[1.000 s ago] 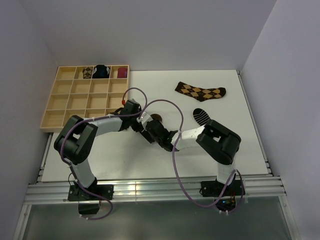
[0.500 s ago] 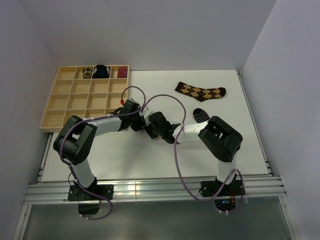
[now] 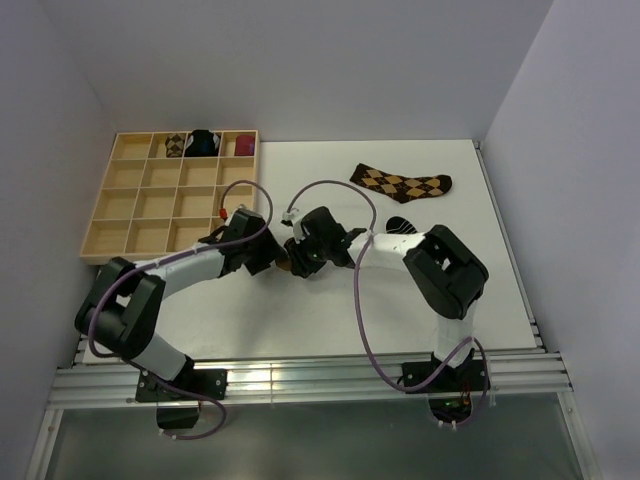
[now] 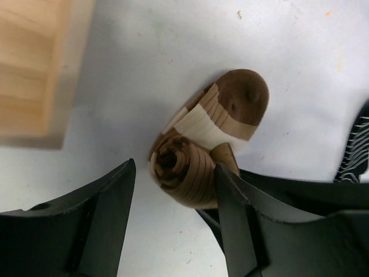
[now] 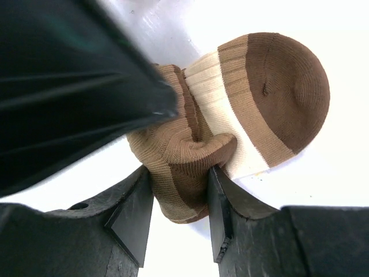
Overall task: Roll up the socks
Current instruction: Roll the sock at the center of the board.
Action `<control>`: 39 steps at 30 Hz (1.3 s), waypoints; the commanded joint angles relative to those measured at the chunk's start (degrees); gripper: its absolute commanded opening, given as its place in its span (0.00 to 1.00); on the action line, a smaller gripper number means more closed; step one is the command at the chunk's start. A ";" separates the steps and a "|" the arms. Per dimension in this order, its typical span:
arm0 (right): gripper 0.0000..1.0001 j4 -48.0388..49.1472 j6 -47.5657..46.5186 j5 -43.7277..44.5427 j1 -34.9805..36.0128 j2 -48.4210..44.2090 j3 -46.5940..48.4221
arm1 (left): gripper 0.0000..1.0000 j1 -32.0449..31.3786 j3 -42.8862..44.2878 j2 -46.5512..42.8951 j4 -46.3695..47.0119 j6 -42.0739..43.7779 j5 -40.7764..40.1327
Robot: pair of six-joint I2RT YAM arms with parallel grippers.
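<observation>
The right gripper (image 5: 180, 193) is pinching the rolled end of the brown-and-cream striped sock (image 5: 253, 98) on the white table (image 3: 300, 315) — likely keeping the coil from springing loose. The left gripper (image 4: 176, 173) is straddling that roll with its jaws parted and not clamping — the toe is lying unrolled.

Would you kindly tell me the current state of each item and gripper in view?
brown-and-cream striped sock: partly rolled, toe end unrolled
right gripper: shut on the rolled part of that sock
left gripper: open, straddling the roll
argyle sock: flat, unrolled
black striped sock: unrolled, partly hidden
wooden tray: holds three sock bundles in its back row
</observation>
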 commanded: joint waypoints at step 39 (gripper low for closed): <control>0.00 -18.19 18.92 -30.56 -7.77 18.97 12.57 | 0.66 -3.44 -26.39 -11.07 34.14 -20.12 -8.94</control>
